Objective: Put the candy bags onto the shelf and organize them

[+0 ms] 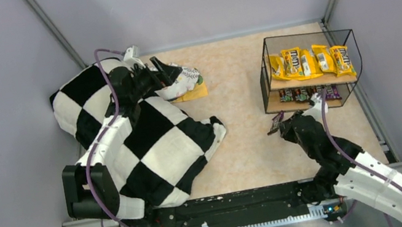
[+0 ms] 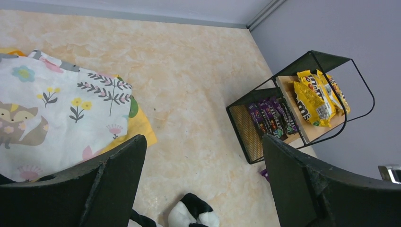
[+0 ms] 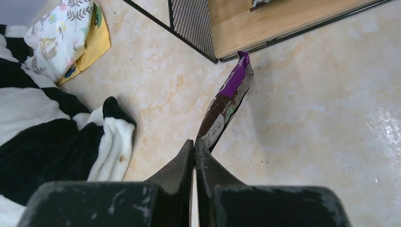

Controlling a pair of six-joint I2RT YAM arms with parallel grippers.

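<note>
The shelf (image 1: 265, 40) stands at the far right, a black wire rack with two wooden boards. Several yellow candy bags (image 1: 308, 62) lie on its upper board and several dark ones (image 1: 307, 93) on its lower board. My right gripper (image 1: 283, 126) is shut on a dark brown-purple candy bag (image 3: 227, 101) by its near end. The bag points toward the shelf's near left corner (image 3: 215, 59), just above the table. My left gripper (image 1: 169, 72) is open and empty over the white patterned cloth (image 2: 52, 113). The left wrist view also shows the shelf (image 2: 246, 132).
A large black-and-white checkered cloth (image 1: 153, 140) covers the left side of the table, under the left arm. The white patterned cloth bundle (image 1: 183, 82) lies on a flat yellow-orange piece (image 1: 198, 92) at the back. Grey walls close in the table on three sides.
</note>
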